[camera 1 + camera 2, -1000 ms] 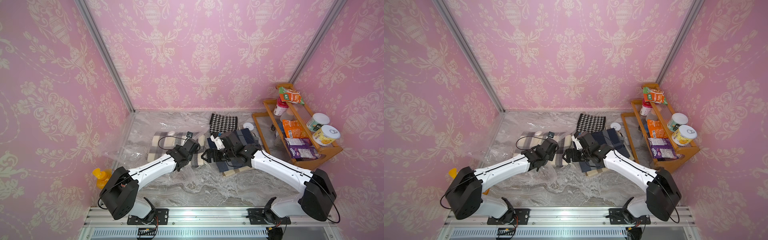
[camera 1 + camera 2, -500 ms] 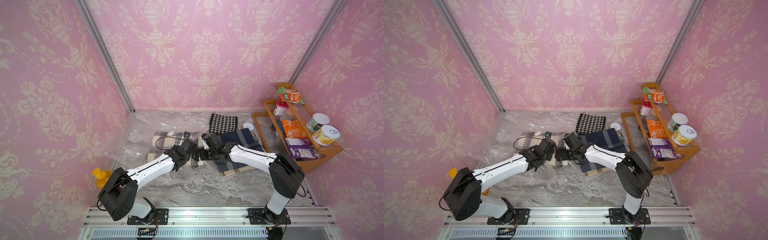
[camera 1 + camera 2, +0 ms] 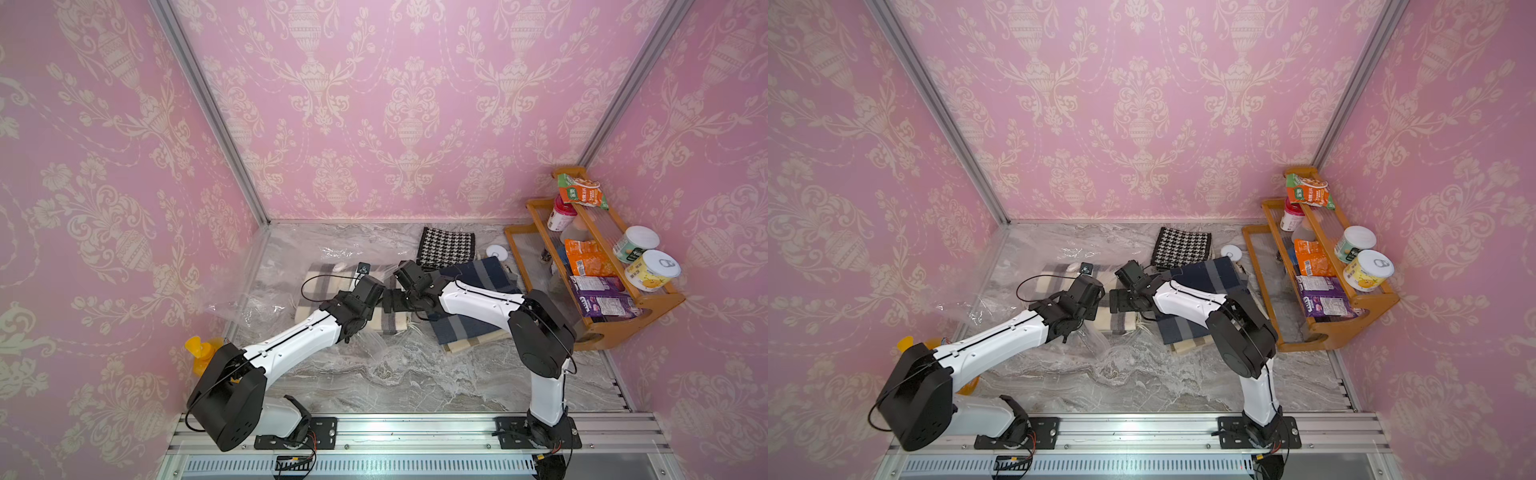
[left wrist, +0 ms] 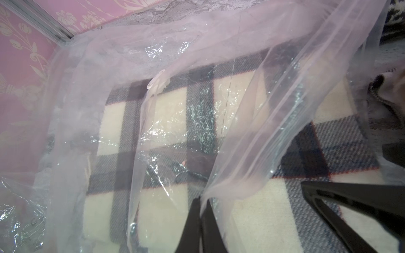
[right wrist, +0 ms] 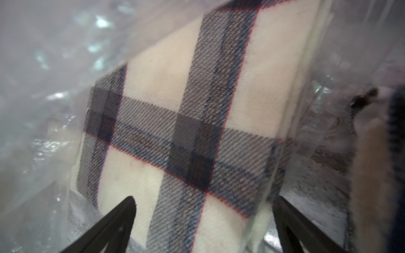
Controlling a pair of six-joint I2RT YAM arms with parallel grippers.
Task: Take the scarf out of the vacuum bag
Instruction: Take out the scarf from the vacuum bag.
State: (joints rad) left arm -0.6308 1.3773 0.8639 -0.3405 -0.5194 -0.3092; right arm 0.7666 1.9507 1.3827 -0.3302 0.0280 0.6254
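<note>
Observed from above: my left pincer [image 3: 371,291] and right pincer [image 3: 389,300] meet over the right end of the cream-and-grey plaid scarf [image 3: 392,324]. It lies on the marble counter [image 3: 415,382], still inside the crinkled vacuum bag [image 3: 266,299]. Left jaws shut, right jaws open. Navy plaid scarf [image 3: 482,274] lies just right; houndstooth cloth [image 3: 446,247] behind.
</note>
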